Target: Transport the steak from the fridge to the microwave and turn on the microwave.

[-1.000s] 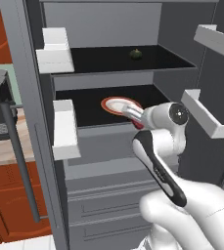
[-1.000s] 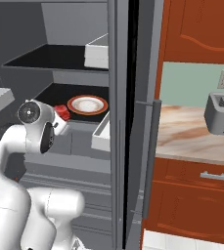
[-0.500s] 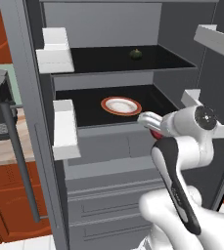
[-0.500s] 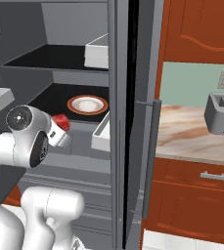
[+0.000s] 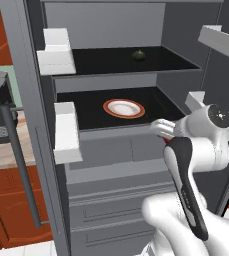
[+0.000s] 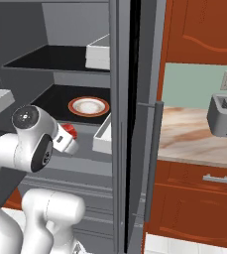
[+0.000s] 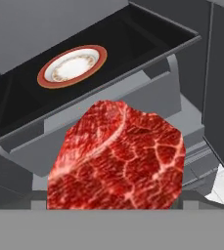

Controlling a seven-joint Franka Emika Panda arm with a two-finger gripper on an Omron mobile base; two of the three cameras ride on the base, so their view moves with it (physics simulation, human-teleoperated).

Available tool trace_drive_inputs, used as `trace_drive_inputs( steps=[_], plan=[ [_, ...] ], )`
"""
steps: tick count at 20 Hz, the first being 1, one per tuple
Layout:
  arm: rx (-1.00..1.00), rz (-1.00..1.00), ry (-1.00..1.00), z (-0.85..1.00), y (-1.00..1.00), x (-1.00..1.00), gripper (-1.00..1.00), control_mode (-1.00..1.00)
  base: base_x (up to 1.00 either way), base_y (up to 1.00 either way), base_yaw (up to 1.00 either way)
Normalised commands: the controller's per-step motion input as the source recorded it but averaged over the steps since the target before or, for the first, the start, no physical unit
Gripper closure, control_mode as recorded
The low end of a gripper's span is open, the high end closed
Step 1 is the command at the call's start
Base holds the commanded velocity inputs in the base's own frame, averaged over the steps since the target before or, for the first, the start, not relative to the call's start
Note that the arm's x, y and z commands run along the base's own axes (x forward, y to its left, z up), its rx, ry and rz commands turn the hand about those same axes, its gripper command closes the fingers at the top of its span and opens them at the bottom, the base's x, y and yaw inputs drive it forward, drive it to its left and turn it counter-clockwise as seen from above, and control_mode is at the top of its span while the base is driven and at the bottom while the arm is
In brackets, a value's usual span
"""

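Comparing with a second ago, you find the arm swung back out of the fridge [image 5: 31, 90]: the wrist that reached toward the plate [image 5: 124, 108] now sits in front of the shelf edge, and the plate lies bare on the lower black shelf.

Item, left base view, left to right: white door bins [image 5: 65, 125]; small dark green round item [image 5: 139, 55] on the upper shelf; plate on the lower shelf; arm at right, hiding the claw and its load but for a red sliver.

Item, right base view: claw [image 6: 68, 134] just outside the shelf front, a red lump at its tip, which is the steak [image 6: 68, 131]; plate behind it, apart from it; fridge door edge with its dark bar handle [image 6: 151, 163]; toaster [image 6: 226, 115] on the wooden surface [image 6: 194, 139] at far right.

Item, hand view: steak [image 7: 118, 158] up close, red with white marbling, roughly oval with faceted edges, held before the camera and clear of the plate [image 7: 73, 66], which sits well behind on the black shelf. You see the claw holding the steak with jaws spread wide around it; the fingertips themselves are covered by the meat. Grey drawers [image 7: 133, 97] run below the shelf.
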Motion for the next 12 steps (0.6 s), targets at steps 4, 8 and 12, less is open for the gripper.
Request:
trace_drive_inputs(
  steps=[4,8,12],
  plan=[
    [-0.07,0.00,-0.02,-0.09,0.00,0.00,1.00,-1.00,0.00,0.00,0.00],
    [-0.06,0.00,-0.02,-0.06,0.00,0.00,1.00,-1.00,0.00,0.00,0.00],
    [-0.06,0.00,-0.06,-0.01,0.02,0.00,1.00,-1.00,0.00,0.00,0.00]
  ],
)
